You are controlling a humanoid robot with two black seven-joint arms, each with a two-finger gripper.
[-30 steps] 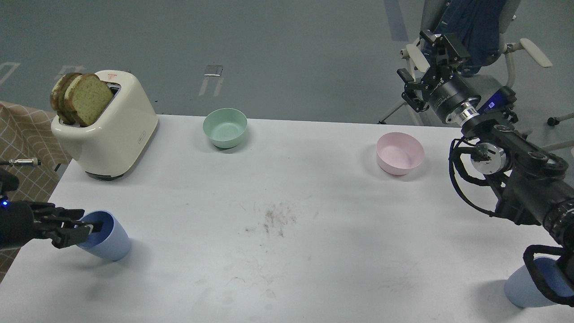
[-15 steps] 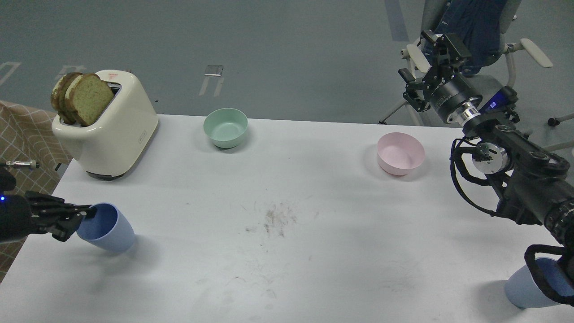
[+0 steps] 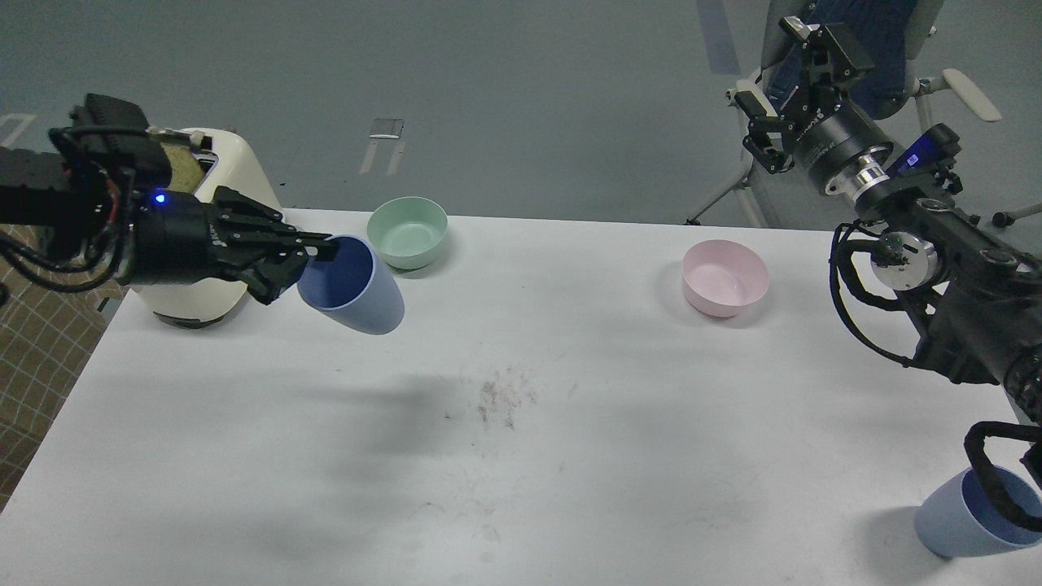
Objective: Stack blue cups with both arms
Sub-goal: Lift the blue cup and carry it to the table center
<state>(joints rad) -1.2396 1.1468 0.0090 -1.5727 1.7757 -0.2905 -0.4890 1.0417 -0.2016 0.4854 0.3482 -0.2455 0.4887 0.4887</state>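
Observation:
One blue cup (image 3: 358,286) hangs tilted above the table's left side, mouth toward my left arm. My left gripper (image 3: 316,251) is shut on its rim, one finger inside and one outside. The other blue cup (image 3: 956,522) stands on the table at the near right corner, partly hidden by a black cable loop of my right arm. My right gripper (image 3: 788,81) is raised high beyond the table's far right edge, open and empty, far from both cups.
A cream toaster (image 3: 240,175) stands at the far left, mostly hidden behind my left arm. A pale green bowl (image 3: 407,232) sits just beyond the held cup. A pink bowl (image 3: 724,278) sits at the far right. A chair (image 3: 961,85) stands behind the table.
My left gripper has lifted the blue cup off the table and carried it up, away and to the right, near the green bowl. My right arm has risen slightly.

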